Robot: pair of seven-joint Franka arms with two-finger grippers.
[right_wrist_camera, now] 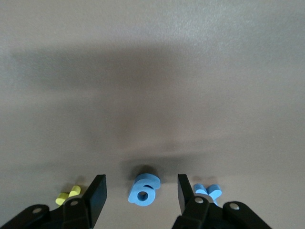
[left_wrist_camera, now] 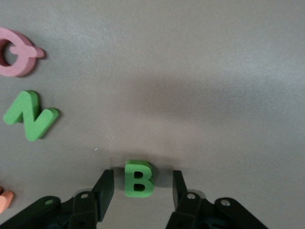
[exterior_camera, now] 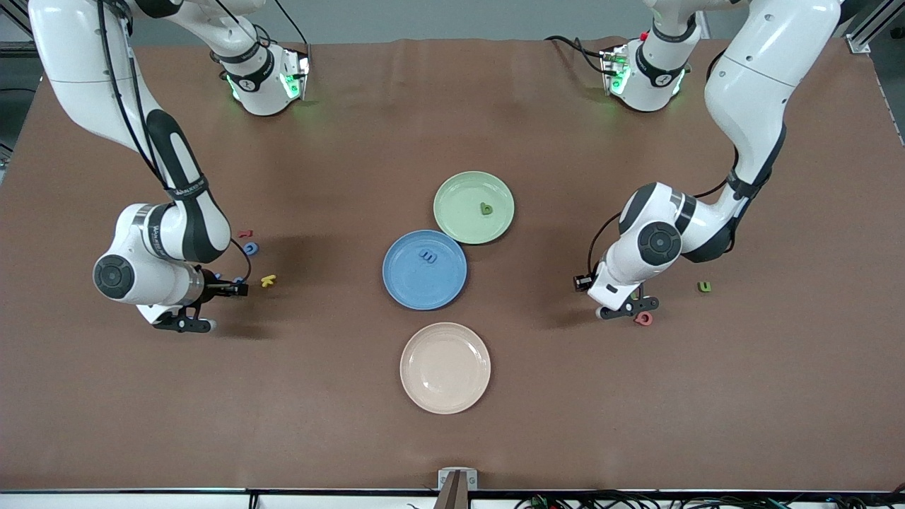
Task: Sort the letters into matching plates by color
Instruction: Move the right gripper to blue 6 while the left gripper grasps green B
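Observation:
The light green plate (exterior_camera: pixel 459 212) holds one green letter (exterior_camera: pixel 486 208). The blue plate (exterior_camera: pixel 396 283), touching it and nearer the camera, holds one blue letter (exterior_camera: pixel 428 255). My left gripper (exterior_camera: pixel 631 307) (left_wrist_camera: pixel 142 177) is open, low over the table toward the left arm's end, with a green B (left_wrist_camera: pixel 138 178) between its fingers, untouched. A green N (left_wrist_camera: pixel 29 116) lies close by, and another green letter (exterior_camera: pixel 704 286) lies apart. My right gripper (exterior_camera: pixel 187 324) (right_wrist_camera: pixel 141 183) is open, a blue 6 (right_wrist_camera: pixel 143 189) between its fingers. A blue X (right_wrist_camera: pixel 207 192) lies beside it. Another blue letter (exterior_camera: pixel 250 248) lies farther back.
A beige plate (exterior_camera: pixel 445 367) sits nearest the camera. A pink Q (left_wrist_camera: pixel 16 52) (exterior_camera: pixel 643 318) and an orange letter (left_wrist_camera: pixel 5 200) lie near the left gripper. A yellow letter (exterior_camera: pixel 268 281) (right_wrist_camera: pixel 68 195) and a red letter (exterior_camera: pixel 245 232) lie near the right gripper.

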